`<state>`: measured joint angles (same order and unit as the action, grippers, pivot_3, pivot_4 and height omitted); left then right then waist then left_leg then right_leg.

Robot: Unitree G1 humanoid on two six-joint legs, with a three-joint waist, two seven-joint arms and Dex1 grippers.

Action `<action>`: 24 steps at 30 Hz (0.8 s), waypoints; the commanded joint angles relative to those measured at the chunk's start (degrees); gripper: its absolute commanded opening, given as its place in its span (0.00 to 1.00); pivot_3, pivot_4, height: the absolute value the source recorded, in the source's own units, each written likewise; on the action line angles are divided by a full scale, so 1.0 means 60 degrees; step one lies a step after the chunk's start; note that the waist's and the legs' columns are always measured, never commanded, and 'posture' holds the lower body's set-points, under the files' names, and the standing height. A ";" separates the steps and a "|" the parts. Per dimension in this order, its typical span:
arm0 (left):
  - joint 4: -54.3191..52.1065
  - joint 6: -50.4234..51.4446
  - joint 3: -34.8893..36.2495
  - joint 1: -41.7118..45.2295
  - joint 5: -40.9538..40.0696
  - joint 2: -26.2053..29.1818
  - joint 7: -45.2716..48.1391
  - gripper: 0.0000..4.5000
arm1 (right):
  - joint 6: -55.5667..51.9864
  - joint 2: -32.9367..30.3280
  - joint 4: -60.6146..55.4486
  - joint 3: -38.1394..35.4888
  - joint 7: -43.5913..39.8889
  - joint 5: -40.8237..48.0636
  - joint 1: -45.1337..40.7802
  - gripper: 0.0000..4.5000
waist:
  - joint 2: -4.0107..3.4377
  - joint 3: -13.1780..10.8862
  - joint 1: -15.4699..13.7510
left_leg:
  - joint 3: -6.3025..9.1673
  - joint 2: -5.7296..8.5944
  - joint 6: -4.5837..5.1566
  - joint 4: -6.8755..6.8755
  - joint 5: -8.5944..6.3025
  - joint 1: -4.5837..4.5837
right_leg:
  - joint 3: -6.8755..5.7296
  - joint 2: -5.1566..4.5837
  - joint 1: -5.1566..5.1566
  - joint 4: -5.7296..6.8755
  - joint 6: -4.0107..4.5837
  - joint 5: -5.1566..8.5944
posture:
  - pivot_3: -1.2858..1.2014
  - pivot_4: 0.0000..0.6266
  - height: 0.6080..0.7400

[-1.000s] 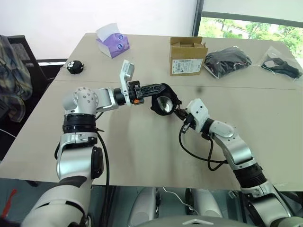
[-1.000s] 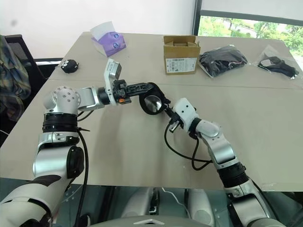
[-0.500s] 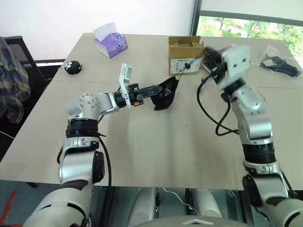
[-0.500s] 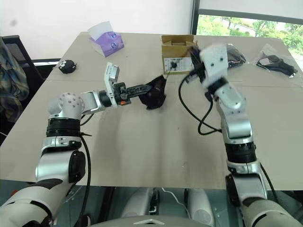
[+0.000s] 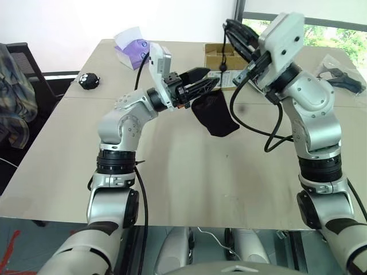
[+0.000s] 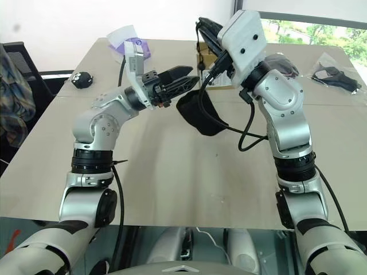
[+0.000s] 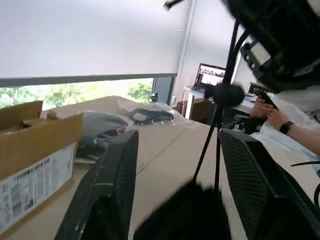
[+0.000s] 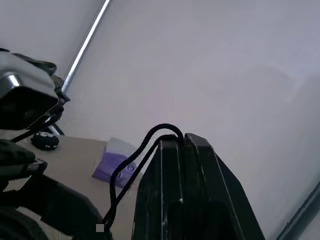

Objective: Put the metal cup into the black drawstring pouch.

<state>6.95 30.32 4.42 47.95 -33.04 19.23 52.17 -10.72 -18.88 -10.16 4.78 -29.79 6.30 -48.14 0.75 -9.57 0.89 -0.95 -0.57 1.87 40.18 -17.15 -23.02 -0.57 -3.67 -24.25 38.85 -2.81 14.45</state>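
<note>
The black drawstring pouch hangs above the table, its mouth drawn closed. Its thin cord runs up to my right gripper, which is raised high and shut on it. My left gripper is open and points right, its fingers spread just above and beside the top of the pouch. I cannot tell if they touch it. The metal cup is hidden.
At the far side of the table are a purple tissue box, a cardboard box, a small round black object and a plastic bag with black items. A person's hand is beyond the table.
My right gripper has swung up high with the cord, and the pouch has closed and now hangs from it. The left gripper has opened, let go of the pouch, risen and rolled.
</note>
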 commanded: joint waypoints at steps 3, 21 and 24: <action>-0.0448 -0.0497 0.0077 0.0368 -0.0034 -0.0070 -0.0053 0.60 | 0.0069 -0.0070 -0.0185 0.0165 -0.0231 -0.0046 -0.0059 0.00 | 0.0000 0.0000 -0.0002 | 0.0002 -0.0003 0.0000 -0.0001 0.0000 -0.0001 | -0.0002 0.0004 -0.0001 -0.0002 0.0000 0.0000 | 0.52 0.24 0.77; -0.0454 -0.0318 -0.0407 0.0126 0.0141 0.0039 0.0145 0.03 | -0.0186 0.0053 -0.0528 0.0178 -0.0124 -0.0019 -0.0109 0.00 | 0.0001 0.0000 -0.0010 | 0.0005 -0.0003 0.0000 -0.0001 0.0000 -0.0002 | -0.0005 0.0004 -0.0001 -0.0003 0.0000 0.0000 | 0.52 0.24 0.77; -0.0323 -0.0396 -0.0684 0.0065 0.0494 0.0125 0.0052 0.03 | 0.0712 0.0380 -0.0353 -0.0336 0.0762 -0.0230 -0.0616 0.00 | 0.0000 -0.0001 -0.0007 | 0.0004 -0.0003 0.0000 -0.0001 0.0000 -0.0002 | -0.0005 0.0003 -0.0001 -0.0003 0.0000 0.0000 | 0.52 0.24 0.77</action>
<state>6.70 28.82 1.31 48.41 -31.18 19.30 52.60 -10.88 -17.42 -10.24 6.51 -29.12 5.55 -48.05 0.75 -9.57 0.85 -0.93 -0.59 1.87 40.17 -17.15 -23.03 -0.59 -3.65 -24.26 38.84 -2.81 14.45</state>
